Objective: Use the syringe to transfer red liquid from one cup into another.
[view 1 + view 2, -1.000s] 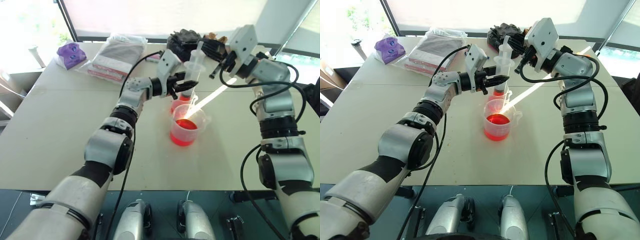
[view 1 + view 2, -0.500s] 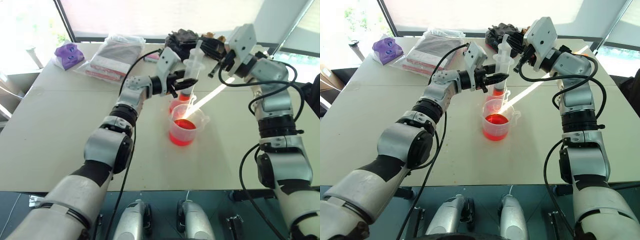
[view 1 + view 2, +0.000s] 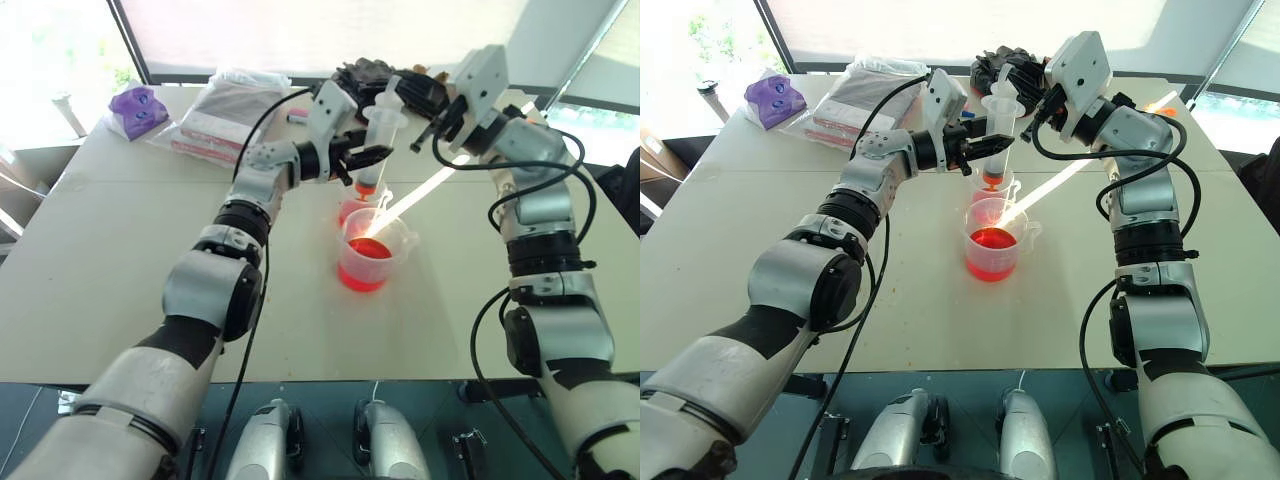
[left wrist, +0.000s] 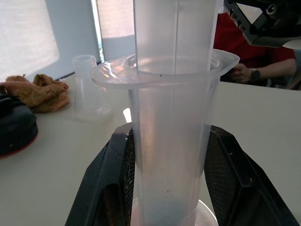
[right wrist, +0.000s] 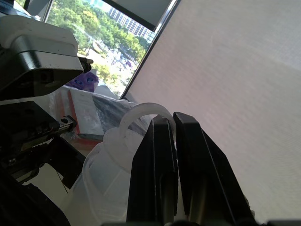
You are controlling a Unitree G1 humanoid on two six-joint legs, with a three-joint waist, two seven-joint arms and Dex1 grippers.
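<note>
Left gripper [image 3: 372, 156]: you pinch the syringe [image 3: 377, 140] barrel, upright above the smaller cup [image 3: 357, 207].
Right gripper [image 5: 175, 123]: your fingers press together on the plunger top.
Larger cup [image 3: 370, 253]: holds red liquid [image 3: 366, 262], on the table [image 3: 120, 250].

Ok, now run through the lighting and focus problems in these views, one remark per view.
Head views: a sunlight streak crosses the table onto the larger beaker, glaring on its rim; the window behind is blown out. Left wrist view: the syringe is backlit, its fingers soft and dark. Right wrist view: the fingers are silhouetted against a bright blind.
</note>
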